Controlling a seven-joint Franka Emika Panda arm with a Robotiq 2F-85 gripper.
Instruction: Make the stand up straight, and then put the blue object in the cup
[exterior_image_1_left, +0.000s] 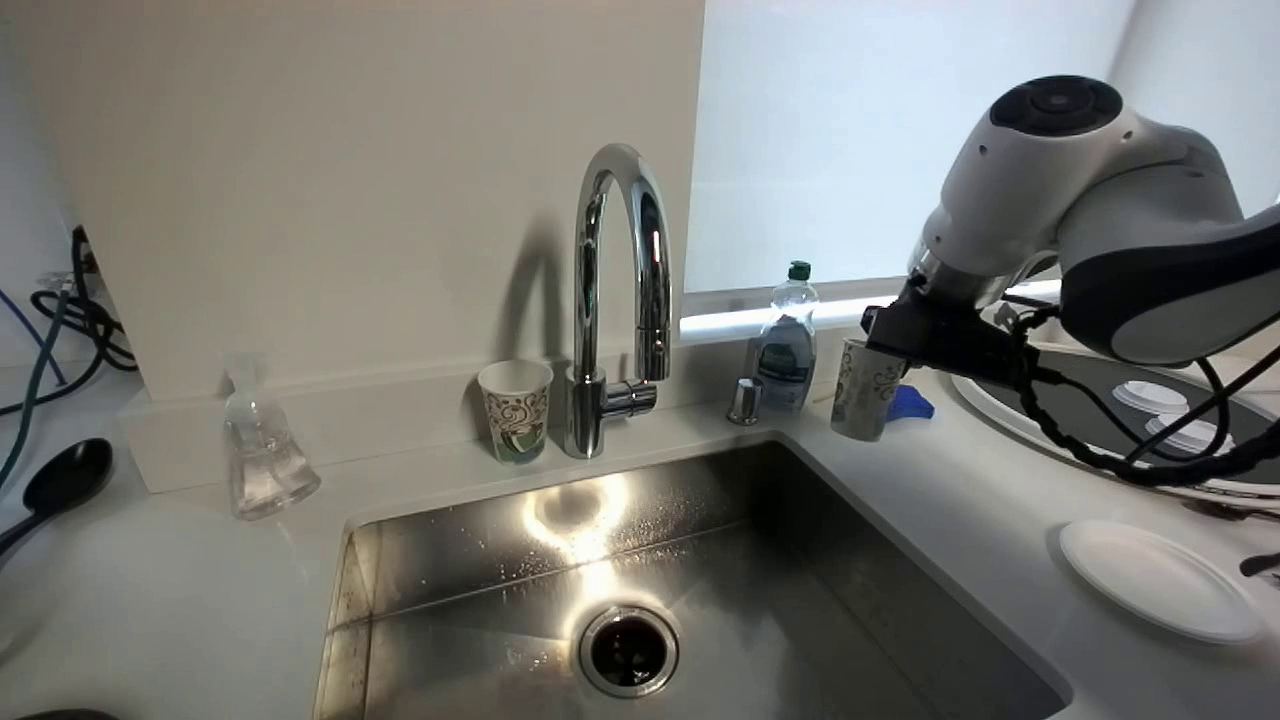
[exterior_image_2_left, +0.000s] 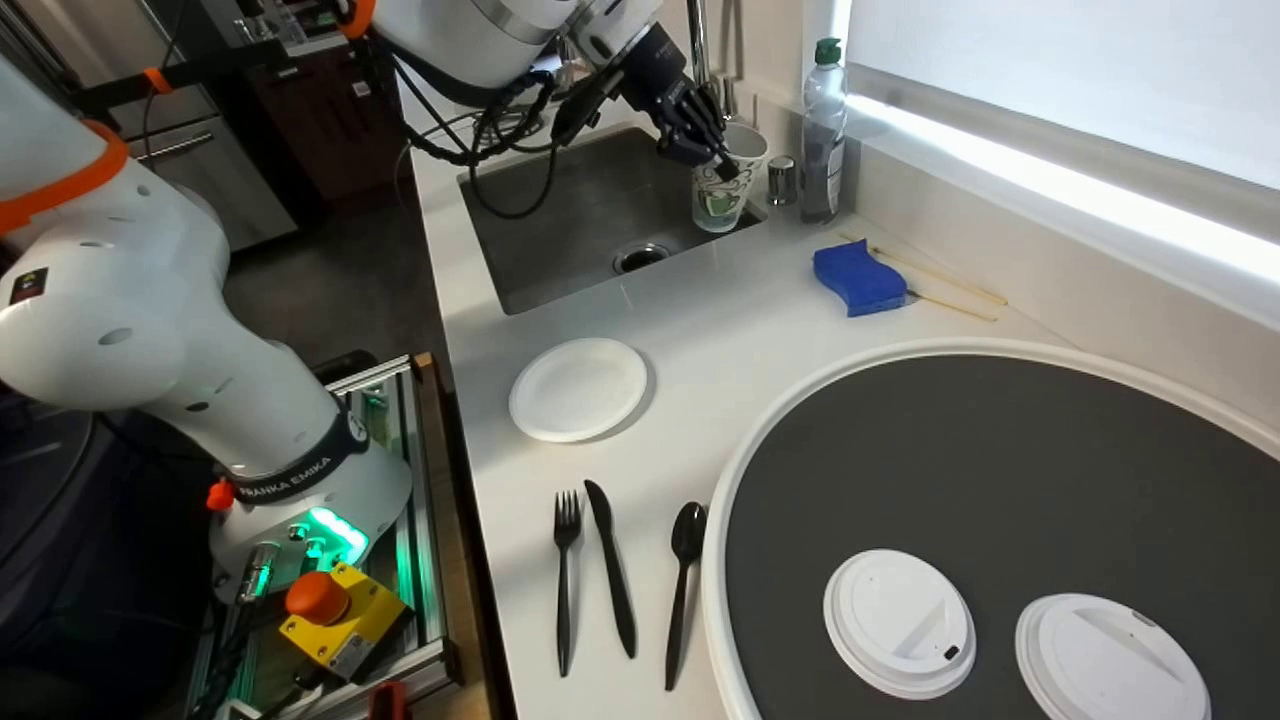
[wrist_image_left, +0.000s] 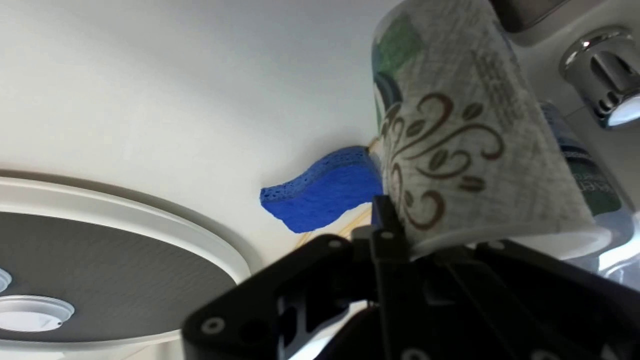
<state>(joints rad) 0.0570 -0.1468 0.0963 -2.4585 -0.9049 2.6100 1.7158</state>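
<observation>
Our gripper (wrist_image_left: 392, 220) pinches the cup (wrist_image_left: 465, 135); let's stand it straight, missing the sponge (wrist_image_left: 322, 190) at its wrist-view eight o'clock.

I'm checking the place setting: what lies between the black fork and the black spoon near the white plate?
A black knife lies between the fork and the spoon on the counter, as an exterior view shows.

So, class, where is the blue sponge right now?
In an exterior view, the blue sponge lies on the counter, right of the white plate, between the soap bottle and the round grey surface.
</observation>
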